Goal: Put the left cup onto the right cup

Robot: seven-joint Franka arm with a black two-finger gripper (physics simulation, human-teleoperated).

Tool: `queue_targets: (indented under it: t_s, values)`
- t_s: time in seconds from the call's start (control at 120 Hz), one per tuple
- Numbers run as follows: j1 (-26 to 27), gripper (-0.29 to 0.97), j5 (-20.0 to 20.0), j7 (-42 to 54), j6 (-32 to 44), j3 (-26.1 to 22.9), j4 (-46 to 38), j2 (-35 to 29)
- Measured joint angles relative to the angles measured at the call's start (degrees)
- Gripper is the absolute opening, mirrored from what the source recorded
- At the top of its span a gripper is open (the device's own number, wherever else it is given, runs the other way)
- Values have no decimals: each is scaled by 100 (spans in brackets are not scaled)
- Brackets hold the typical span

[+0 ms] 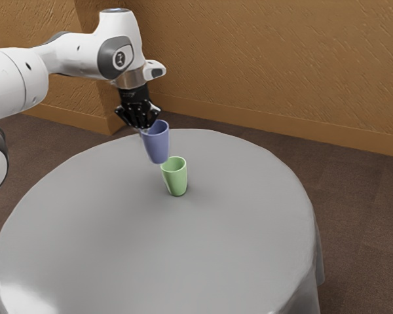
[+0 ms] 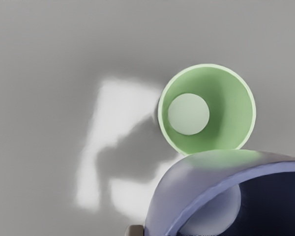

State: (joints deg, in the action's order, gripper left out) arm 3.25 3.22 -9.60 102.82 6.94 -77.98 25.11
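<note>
A blue cup (image 1: 157,142) hangs tilted in the air above the round grey table (image 1: 150,242), held at its rim by my black gripper (image 1: 143,125), which is shut on it. Just below and to the exterior view's right of it, a green cup (image 1: 175,176) stands upright on the tabletop. In the wrist view the blue cup (image 2: 226,196) is a large blurred shape close under my hand, and the green cup (image 2: 206,110) shows its open mouth from above, right beside the blue cup's rim.
The table wears a grey cloth (image 1: 295,275) that drapes over its edge. A brown wall (image 1: 281,59) with a baseboard runs behind the table. Dark carpet (image 1: 367,216) surrounds it.
</note>
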Motion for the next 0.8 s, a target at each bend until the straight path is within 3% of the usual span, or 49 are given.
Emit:
queue_targets:
  t_s: [0.8]
  values:
    - [-9, -11, 0, 27, -26, -53, 1036, 840]
